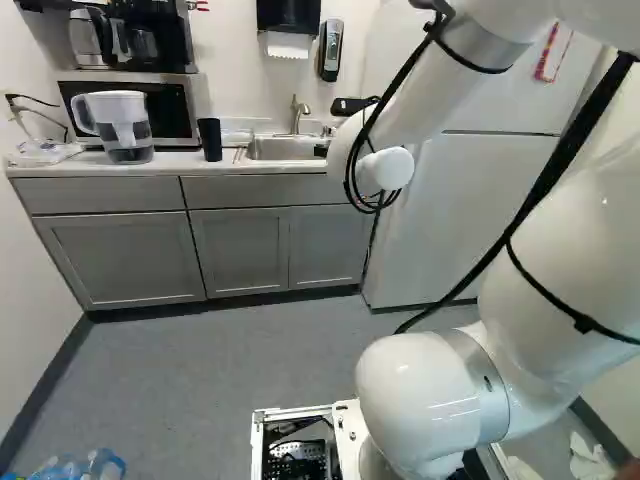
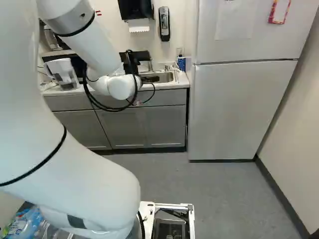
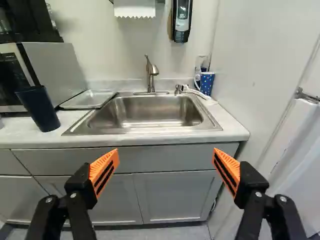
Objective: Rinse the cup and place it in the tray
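Cup [image 3: 37,109]: dark, tall, slim, seemingly wider at the mouth; upright on the desk [image 3: 227,121], near its front edge, left of the sink [image 3: 145,114]. Contents, if any, out of sight.
Cup wall: smooth, no handle in sight; probably stiff plastic or coated metal, light if empty. Small risk of breakage, larger risk of tipping if nudged high up.
Cup hold: best around the middle, one pad to each side, mouth left free for water. Moderate squeeze, firmer once wet and slippery.
Gripper [image 3: 166,152]: wide apart, nothing held, well short of the cup. Next, by judgement: over to the left, level with the cup's middle, then close.
Faucet [image 3: 151,75]: upright behind the sink, spout over the basin; careful tilt called for, against knocks.
Tray [image 3: 89,99]: clear, shallow, between microwave [image 3: 62,67] and sink, just beyond the cup. Probably light, apt to skid; straight-down, gentle release advisable.
Mug [image 3: 206,84]: blue, dotted, handled, near the desk's rear right corner; less likely the cup meant, perhaps heavier and more fragile.
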{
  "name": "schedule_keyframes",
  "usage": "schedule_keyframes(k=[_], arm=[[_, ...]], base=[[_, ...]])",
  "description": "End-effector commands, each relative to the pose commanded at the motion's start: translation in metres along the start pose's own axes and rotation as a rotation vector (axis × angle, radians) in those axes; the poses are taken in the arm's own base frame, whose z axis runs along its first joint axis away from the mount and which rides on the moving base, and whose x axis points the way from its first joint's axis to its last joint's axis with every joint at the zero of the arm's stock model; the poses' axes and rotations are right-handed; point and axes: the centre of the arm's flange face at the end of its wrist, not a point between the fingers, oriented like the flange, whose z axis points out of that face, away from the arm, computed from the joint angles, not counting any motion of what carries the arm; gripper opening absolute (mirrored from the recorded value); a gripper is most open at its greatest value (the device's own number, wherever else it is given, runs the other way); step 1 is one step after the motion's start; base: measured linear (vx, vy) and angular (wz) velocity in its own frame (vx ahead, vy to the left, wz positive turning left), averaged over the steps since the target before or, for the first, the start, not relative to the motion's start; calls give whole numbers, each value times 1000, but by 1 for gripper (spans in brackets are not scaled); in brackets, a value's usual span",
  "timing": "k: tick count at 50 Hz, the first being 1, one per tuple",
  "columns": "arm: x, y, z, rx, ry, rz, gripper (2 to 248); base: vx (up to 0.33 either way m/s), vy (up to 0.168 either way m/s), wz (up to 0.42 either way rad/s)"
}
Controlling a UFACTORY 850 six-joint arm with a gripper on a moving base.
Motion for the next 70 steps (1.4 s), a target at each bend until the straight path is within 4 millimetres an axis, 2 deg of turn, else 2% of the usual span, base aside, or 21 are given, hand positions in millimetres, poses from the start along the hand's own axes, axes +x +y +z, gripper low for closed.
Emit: schedule_keyframes(k=[70], arm=[[69, -16, 23, 34, 14, -6, 247]], base=[[0, 0, 0]])
